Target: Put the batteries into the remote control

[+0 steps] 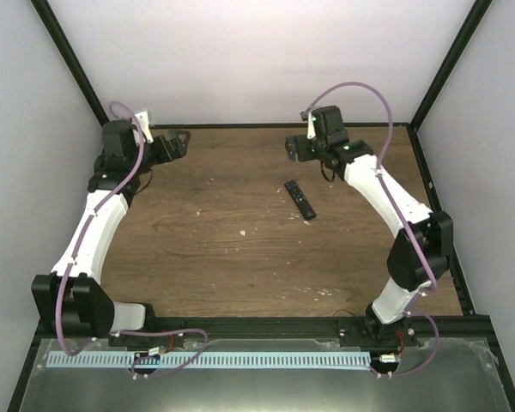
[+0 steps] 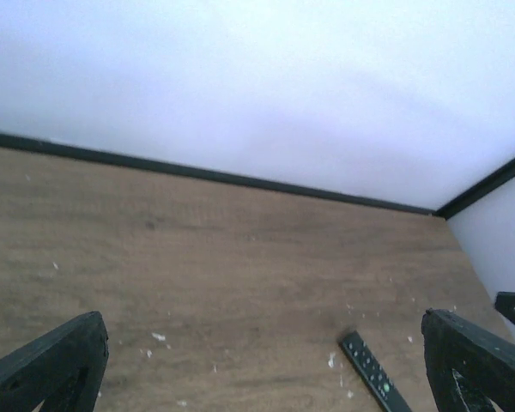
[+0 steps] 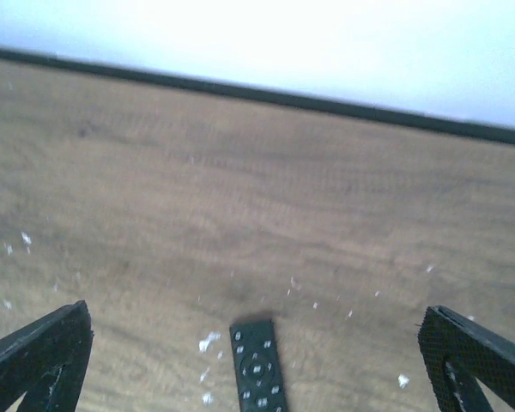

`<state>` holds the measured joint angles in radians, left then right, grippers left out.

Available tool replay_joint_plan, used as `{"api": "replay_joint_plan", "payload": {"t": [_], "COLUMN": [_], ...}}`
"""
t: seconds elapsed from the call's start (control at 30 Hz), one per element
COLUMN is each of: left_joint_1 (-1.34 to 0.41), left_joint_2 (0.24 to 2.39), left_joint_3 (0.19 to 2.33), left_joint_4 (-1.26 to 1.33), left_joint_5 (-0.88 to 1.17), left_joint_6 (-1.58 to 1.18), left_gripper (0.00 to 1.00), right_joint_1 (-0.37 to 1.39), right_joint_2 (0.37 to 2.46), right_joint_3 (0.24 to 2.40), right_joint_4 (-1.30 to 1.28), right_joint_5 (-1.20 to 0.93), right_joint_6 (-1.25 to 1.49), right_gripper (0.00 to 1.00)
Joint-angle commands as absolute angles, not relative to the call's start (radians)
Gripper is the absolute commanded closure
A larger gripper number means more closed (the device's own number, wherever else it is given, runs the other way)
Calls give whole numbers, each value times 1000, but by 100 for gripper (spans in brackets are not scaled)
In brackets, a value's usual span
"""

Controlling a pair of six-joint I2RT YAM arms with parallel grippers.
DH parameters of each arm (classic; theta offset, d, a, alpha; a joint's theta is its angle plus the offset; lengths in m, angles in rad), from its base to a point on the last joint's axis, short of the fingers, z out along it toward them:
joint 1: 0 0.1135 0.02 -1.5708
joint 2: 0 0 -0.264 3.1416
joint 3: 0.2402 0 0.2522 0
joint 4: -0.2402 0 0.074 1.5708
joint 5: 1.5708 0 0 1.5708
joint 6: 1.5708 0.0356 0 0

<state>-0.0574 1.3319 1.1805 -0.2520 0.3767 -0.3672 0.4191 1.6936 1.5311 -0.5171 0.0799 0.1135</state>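
The remote control (image 1: 299, 199) lies buttons up on the wooden table, right of centre, with neither gripper touching it. The left wrist view shows the remote control (image 2: 373, 373) low on the right, and the right wrist view shows the top end of the remote control (image 3: 257, 365) at the bottom edge. My left gripper (image 1: 182, 142) hovers at the far left near the back wall, and the left gripper (image 2: 262, 317) is open and empty. My right gripper (image 1: 291, 148) hangs just behind the remote, and the right gripper (image 3: 256, 313) is also open and empty. The batteries are out of view.
Pale wood chips (image 1: 243, 232) are scattered over the table, some of these chips (image 3: 208, 342) lying beside the remote. A black strip (image 1: 257, 126) runs along the foot of the white back wall. Black frame posts (image 1: 69, 60) rise at the back corners.
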Motion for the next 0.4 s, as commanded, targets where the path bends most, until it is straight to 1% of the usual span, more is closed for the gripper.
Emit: {"api": "replay_joint_plan", "payload": {"t": [0.0, 0.23, 0.37], "left_joint_1": [-52, -51, -50], "left_joint_2": [1324, 1326, 1336], "left_joint_3": [1255, 1290, 1314], "left_joint_4": [-324, -320, -345], "left_joint_5": [300, 277, 249], "left_joint_6": [-341, -375, -363], "left_gripper": [0, 0, 0], "right_joint_1": [354, 224, 188], "right_joint_2": [1637, 1624, 1622], "right_joint_3": [1619, 1675, 1679], "right_joint_4": [-425, -427, -443], "right_joint_5": [63, 39, 37], "right_joint_6": [99, 91, 89], "right_gripper": [0, 0, 0]}}
